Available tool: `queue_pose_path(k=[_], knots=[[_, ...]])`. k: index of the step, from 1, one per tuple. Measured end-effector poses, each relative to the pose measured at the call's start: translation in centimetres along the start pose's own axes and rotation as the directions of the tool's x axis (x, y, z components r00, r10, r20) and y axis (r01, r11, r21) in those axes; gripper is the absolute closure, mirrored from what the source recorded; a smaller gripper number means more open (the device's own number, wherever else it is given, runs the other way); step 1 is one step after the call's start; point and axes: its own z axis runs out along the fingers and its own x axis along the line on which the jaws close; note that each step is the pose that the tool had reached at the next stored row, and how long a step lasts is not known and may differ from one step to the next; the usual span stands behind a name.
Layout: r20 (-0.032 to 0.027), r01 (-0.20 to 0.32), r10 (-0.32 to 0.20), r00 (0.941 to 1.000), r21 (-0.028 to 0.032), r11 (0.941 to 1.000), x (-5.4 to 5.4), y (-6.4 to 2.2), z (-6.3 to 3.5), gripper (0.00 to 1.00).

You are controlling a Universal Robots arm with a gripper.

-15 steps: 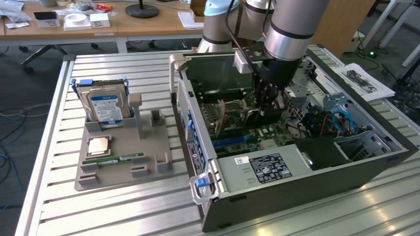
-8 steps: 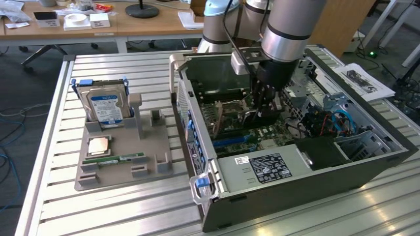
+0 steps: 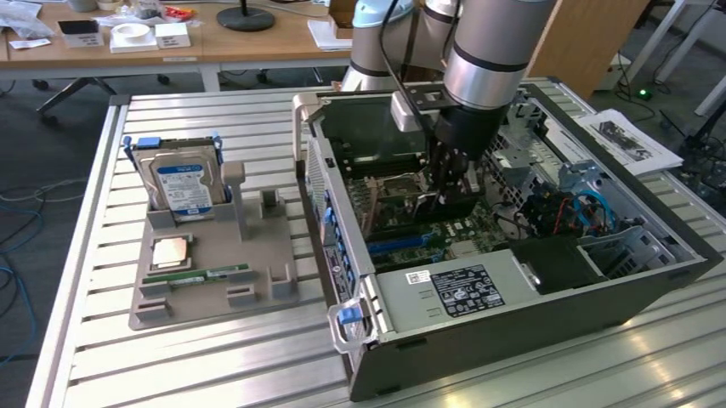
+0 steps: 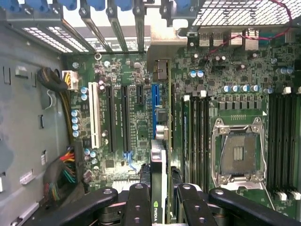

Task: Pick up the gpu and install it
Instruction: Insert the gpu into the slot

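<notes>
**Pincer (image 3: 450, 194) pinching gpu (image 4: 158, 162) inside the open case**

Exterior view, centre-right of frame: the arm reaches down into the open computer case (image 3: 511, 293), on the slatted surface (image 3: 170, 365). Wrist view: pincer fingers (image 4: 139, 202) clamp both faces of the gpu. The card stands edge-on over the motherboard (image 4: 127, 94), close beside the blue slot (image 4: 155, 101). Seated or not, cannot tell. Left of exterior frame: hard drive (image 3: 182, 183) upright in grey holder (image 3: 204, 299), memory stick (image 3: 211, 275) lying flat in it.
</notes>
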Motion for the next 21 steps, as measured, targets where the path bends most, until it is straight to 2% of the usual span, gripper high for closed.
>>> queue_pose_path(k=[11,21], knots=[[0.0000,0.000,0.000,1.0000,0.0001,1.0000,0.1,0.89,0.82,0.73],[0.0000,0.000,0.000,1.0000,0.0002,1.0000,0.1,0.92,1.15,0.73]])
